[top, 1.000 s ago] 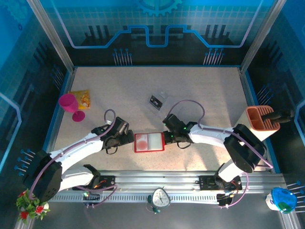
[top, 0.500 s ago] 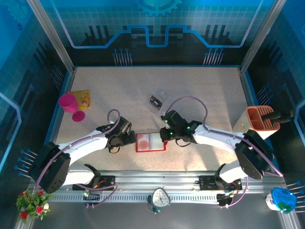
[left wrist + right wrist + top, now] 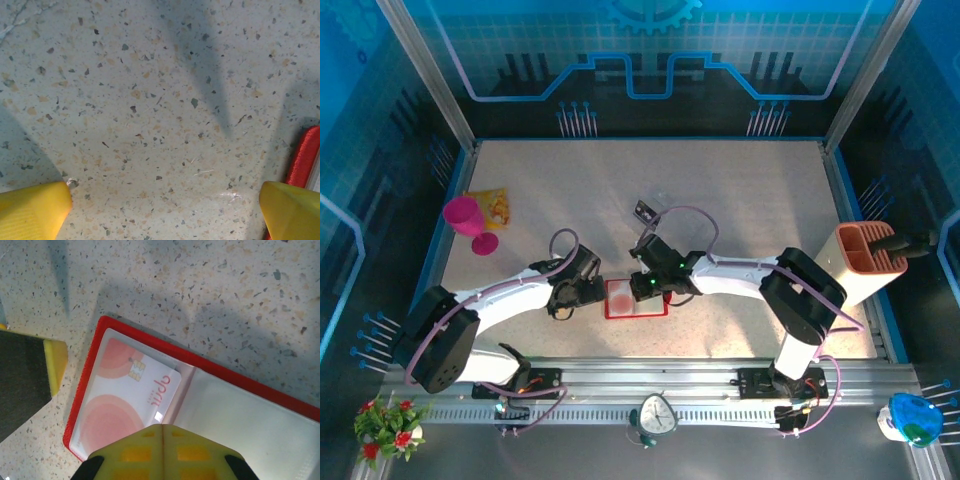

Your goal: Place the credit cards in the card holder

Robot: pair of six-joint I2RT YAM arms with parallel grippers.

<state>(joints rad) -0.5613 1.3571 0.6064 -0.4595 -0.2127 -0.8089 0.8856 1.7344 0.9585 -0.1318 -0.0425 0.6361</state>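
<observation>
The card holder [image 3: 636, 299] is lying open and flat on the speckled table [image 3: 740, 190], near the front edge. Its long axis is running left to right and its pale inside is facing up. From the right wrist it [image 3: 240, 415] is showing a glossy red rim around a whitish, faintly shiny lining. One card [image 3: 130, 395] is lying on its left half, white with soft red rounds and a small gold chip, one corner reaching the fold. I cannot tell whether it is sitting under a clear pocket. The second card [image 3: 644, 211] is lying well back from the holder, dark, thin and askew, just beside a clear sleeve [image 3: 663, 203].

The left arm [image 3: 500, 305] is reaching low and to the right from its base, with the left jaws sitting just beside the holder's left edge. They are standing wide apart and holding nothing, yellow pads [image 3: 35, 210] over bare table. The right arm [image 3: 740, 268] is stretching leftward, elbow bent, wrist tipping down over the holder. The right jaws are pressing shut on each other, ribbed yellow fingertips [image 3: 145, 445] meeting over the card's corner by the fold. Whether they are touching it I cannot tell.
</observation>
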